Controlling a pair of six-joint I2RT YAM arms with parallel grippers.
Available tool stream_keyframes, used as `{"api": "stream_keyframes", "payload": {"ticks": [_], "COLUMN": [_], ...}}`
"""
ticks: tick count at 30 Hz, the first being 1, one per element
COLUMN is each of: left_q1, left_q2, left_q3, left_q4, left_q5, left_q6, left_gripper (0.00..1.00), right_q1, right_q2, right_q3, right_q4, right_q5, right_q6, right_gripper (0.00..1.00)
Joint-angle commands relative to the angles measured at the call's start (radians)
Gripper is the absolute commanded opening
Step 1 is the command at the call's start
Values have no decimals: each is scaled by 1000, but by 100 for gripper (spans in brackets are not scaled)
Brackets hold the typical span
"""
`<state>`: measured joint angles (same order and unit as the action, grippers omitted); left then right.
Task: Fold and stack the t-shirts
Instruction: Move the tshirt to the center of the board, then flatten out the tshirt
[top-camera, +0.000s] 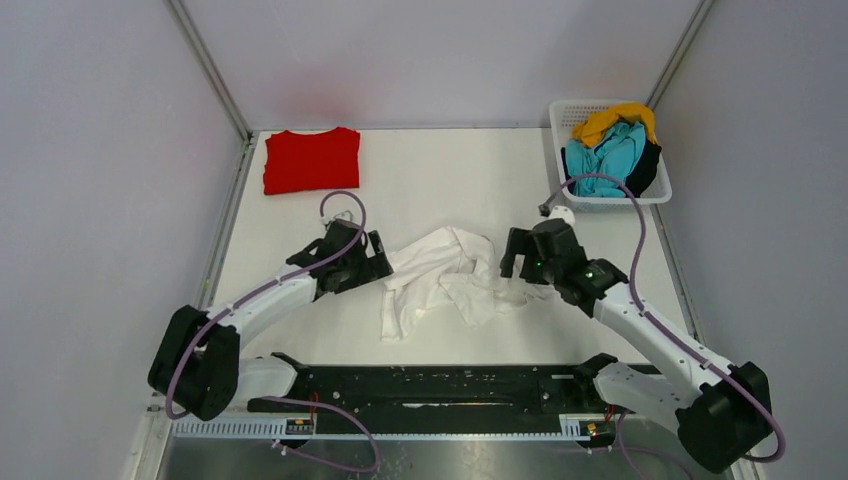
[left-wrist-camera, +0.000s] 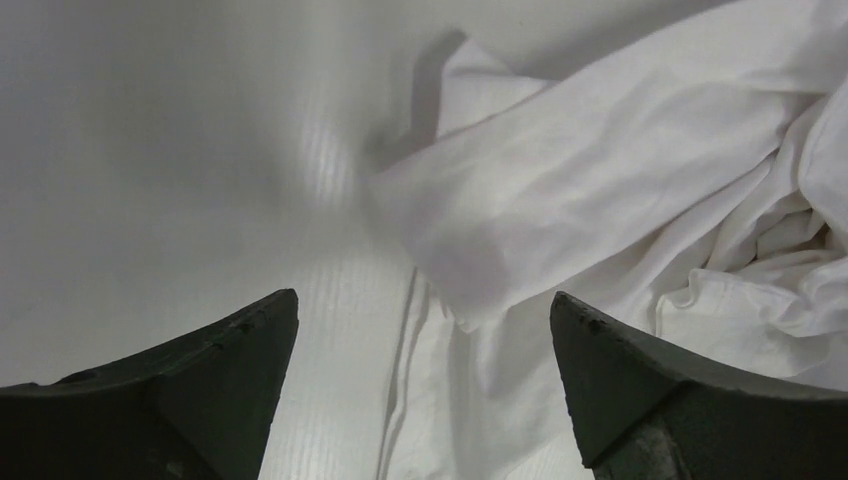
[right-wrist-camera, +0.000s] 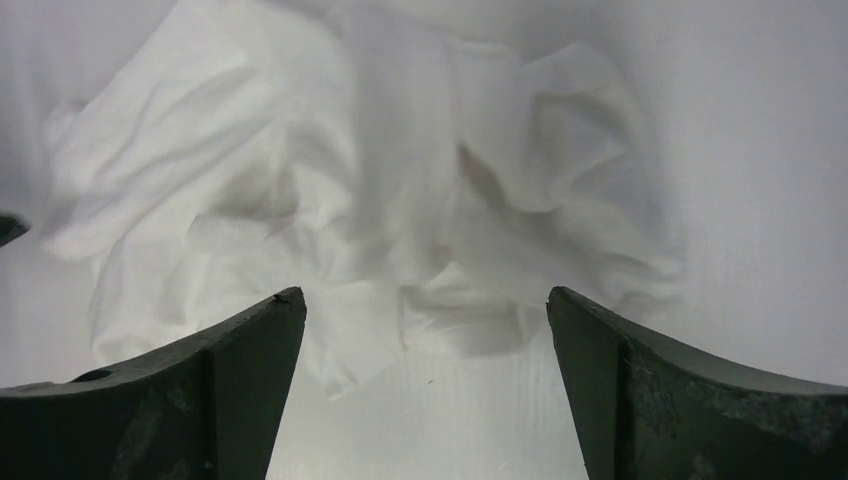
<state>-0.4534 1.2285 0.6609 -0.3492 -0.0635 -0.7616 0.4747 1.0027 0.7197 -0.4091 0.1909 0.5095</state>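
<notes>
Cloth lies left to right: a folded red t-shirt (top-camera: 311, 158) at the table's (top-camera: 440, 180) far left, a crumpled white t-shirt (top-camera: 445, 275) mid-table between my left claw (left-wrist-camera: 422, 305) and right claw (right-wrist-camera: 425, 295), both wide and empty. Other t-shirts (top-camera: 612, 145) fill the basket (top-camera: 570, 112) far right.

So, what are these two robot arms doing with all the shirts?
They are folding and stacking t-shirts. A red t-shirt lies folded at the far left of the table. A crumpled white t-shirt lies in the middle, with the left gripper and right gripper on either side of it, both open and holding nothing. Teal, yellow and black shirts wait in the white basket.
</notes>
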Motion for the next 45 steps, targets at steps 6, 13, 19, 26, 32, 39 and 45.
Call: {"api": "stream_keyframes", "payload": {"ticks": [6,13,19,26,32,39,45], "left_q1": [-55,-57,-59,-60,-62,-61,-61], "left_q2": [196,289,238,153,77,12,-2], "left_q3": [74,101,85,68,76,107,152], "left_q4": [183,224,218,170,108,43,-5], "left_q5": [58,121,104,42,-46,-144,-219], "left_q6": [-11,2,9,13,15,26,39], "left_gripper": [71,6,0,0,0,0,0], "right_q1": [346,465,487,487,487,484,476], "right_q2": [183,449,630,702,644,519,381], "right_q3": [37,199,285,307,226,122,13], "right_q4": [142,153,124,28,25,-5,-15], "right_q5": [113,235,422,540,626,644,637], "right_q6": [82,145,223,341,366,372,357], "right_gripper": [100,99,99,91,49,30,21]}}
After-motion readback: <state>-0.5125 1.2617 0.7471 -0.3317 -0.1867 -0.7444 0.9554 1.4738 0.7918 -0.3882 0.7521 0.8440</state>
